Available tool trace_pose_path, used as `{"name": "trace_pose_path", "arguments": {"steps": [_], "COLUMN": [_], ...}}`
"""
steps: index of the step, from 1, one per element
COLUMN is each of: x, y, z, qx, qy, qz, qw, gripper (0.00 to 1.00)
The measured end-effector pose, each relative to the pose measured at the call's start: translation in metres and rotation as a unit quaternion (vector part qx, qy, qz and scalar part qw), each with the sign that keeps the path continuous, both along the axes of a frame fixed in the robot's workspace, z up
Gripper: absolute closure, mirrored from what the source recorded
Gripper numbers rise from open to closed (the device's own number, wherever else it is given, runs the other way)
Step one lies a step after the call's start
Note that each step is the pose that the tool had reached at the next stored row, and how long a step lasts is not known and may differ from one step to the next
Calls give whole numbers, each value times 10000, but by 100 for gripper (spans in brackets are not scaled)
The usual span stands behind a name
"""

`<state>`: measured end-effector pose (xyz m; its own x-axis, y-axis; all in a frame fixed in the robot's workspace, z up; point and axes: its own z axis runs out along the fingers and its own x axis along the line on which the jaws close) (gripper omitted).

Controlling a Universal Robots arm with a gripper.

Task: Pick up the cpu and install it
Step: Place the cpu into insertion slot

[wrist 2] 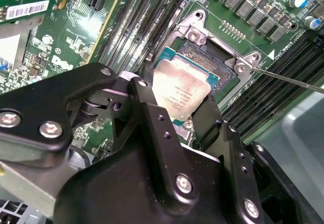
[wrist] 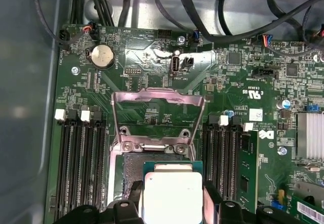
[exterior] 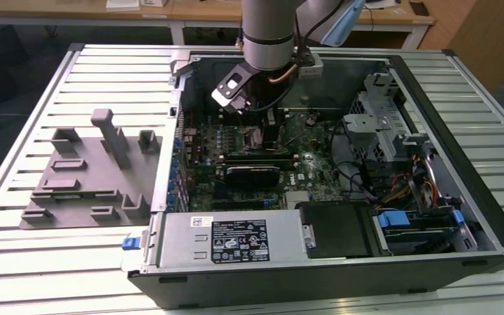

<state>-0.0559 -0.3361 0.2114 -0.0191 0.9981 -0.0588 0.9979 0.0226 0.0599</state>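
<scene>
The pincer (wrist 2: 174, 102) is pinching the chip (wrist: 172, 196) by two opposite edges, just over the open socket (wrist 2: 202, 57), with the hold-down frame (wrist: 157, 95) raised. Advised: keep the chip level, square its corners to the socket, lower straight, no sliding.

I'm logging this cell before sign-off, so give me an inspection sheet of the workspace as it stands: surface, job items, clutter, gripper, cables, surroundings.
Surface: slatted metal table carrying an open computer case.
Job's things: the cpu sits between the fingers over the open socket; whether it is seated cannot be told; load plate flipped open.
Clutter: grey fixture plate beside the case, on the exterior view's left.
Grippers: the gripper is shut on the cpu.
Cables: black leads along the board's edge, apart from the socket.
Surroundings: wooden desks beyond the table.
</scene>
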Motion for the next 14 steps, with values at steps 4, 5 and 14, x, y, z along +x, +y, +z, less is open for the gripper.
{"name": "trace_pose_path", "arguments": {"steps": [4,5,14], "x": [0,-1,0], "y": [21,25,78], "z": [-28,-36,-83], "qx": [1,0,1], "qy": [0,1,2], "qz": [-26,-28,-28], "qw": [10000,10000,10000], "gripper": [45,45,45]}}
